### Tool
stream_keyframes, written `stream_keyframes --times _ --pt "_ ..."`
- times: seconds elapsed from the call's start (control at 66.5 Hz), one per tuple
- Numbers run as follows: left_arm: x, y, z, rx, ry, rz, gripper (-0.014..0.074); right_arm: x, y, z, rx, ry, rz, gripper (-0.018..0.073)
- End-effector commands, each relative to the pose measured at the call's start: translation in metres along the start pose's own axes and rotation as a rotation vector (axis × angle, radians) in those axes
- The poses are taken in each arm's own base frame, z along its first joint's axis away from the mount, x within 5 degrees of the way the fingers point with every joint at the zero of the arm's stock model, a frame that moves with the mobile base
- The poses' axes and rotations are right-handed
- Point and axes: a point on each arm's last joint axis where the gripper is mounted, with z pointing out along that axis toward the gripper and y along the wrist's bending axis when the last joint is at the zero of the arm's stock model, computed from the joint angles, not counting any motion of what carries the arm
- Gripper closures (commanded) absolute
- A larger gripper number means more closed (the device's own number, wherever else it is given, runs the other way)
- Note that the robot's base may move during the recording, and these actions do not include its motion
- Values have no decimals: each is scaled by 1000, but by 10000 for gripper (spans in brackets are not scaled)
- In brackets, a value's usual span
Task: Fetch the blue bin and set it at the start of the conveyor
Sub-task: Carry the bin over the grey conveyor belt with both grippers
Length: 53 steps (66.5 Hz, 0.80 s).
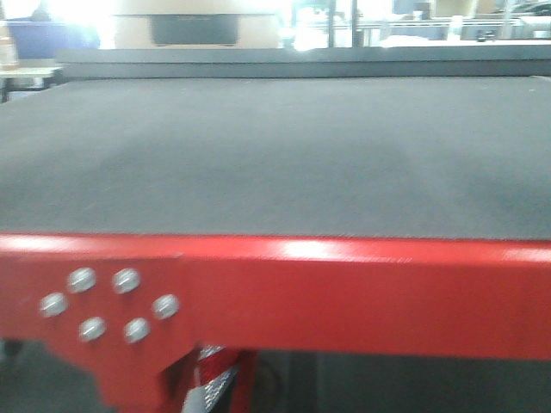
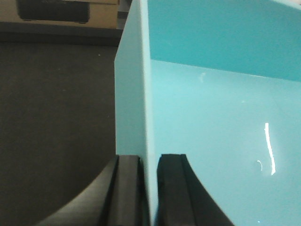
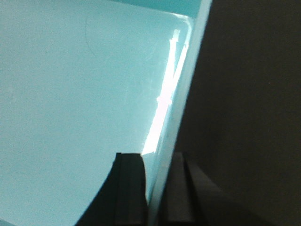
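The pale cyan blue bin (image 2: 211,117) fills most of the left wrist view, where my left gripper (image 2: 149,162) is shut on its left wall, one finger inside and one outside. Seen from the right wrist, the same blue bin (image 3: 70,94) has its right wall pinched by my right gripper (image 3: 157,162), again one finger on each side. Dark belt shows beside the bin in both wrist views. The front view shows the conveyor start: a wide dark grey belt (image 1: 275,155) with a glossy red frame (image 1: 344,292) along its near edge. Neither the bin nor the grippers appear in that view.
Several bolt heads (image 1: 108,303) sit on the red frame's left bracket. Beyond the belt's far end stands a beige box with a dark panel (image 1: 194,30), also seen as the box (image 2: 54,12) in the left wrist view. A blue object (image 1: 52,39) stands at the far left.
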Motion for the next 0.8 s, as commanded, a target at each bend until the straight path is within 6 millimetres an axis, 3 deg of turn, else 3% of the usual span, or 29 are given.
stream_keyframes --times 0.0,0.782 --pt "-13 2 -11 -14 -106 19 708 -4 -6 -9 55 -39 -57 711" --pt "-13 2 -11 -14 -106 19 708 -4 -6 -9 55 -39 -57 711"
